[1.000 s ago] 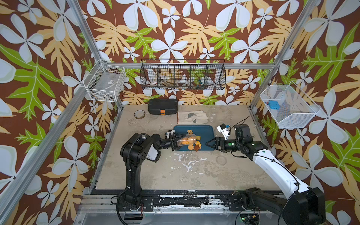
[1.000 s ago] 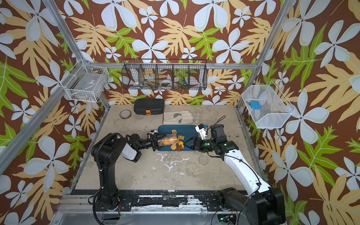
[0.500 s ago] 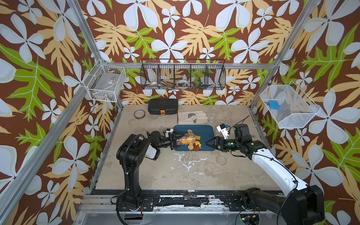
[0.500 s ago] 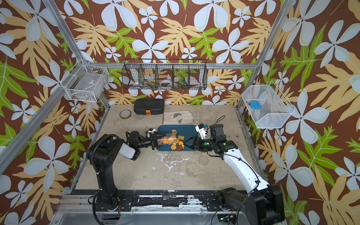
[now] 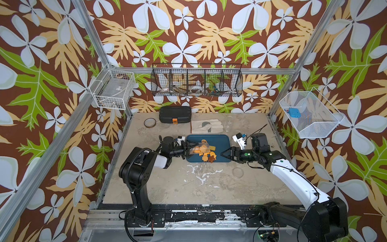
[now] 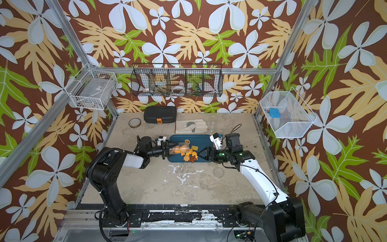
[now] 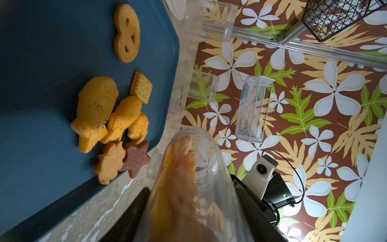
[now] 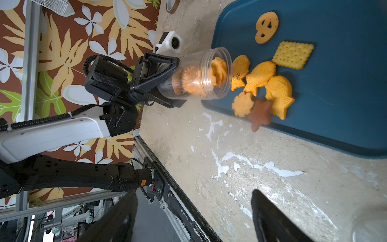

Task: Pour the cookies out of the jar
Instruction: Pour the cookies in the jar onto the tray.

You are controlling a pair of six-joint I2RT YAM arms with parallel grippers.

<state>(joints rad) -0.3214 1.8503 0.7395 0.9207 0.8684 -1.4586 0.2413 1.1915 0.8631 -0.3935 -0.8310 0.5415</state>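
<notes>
over the left edge of the blue tray [image 5: 222, 142], the clear jar [image 8: 196, 73] hung where it had been a second before, on its side with its mouth toward the right arm; the left arm [image 5: 138, 165] had drawn its elbow a little toward the left wall, while the right claw [image 5: 222, 155] had scarcely shifted; the spilled heap looked unchanged.

the left claw [image 5: 195, 148] was closed around the base end of the jar, one finger on each side of it, holding it clear of the table [image 5: 188, 188]; the right claw stood wide apart and empty just beyond the tray's right corner, touching nothing, with a clear round lid [image 5: 238, 172] lying on the table near it.

the cookies [image 8: 261, 83] were split between jar and tray; several orange swirl-edged ones lay inside the jar, one right at the mouth; on the tray just beside the mouth lay three orange fish cookies [image 7: 95, 109] touching one another, an orange flower-like one [image 8: 243, 104] and a brown star [image 8: 260, 116] that overhung the tray's near rim; a square cracker [image 8: 293, 55] lay against the fish, and a pretzel cookie [image 8: 267, 27] lay apart, further in.
</notes>
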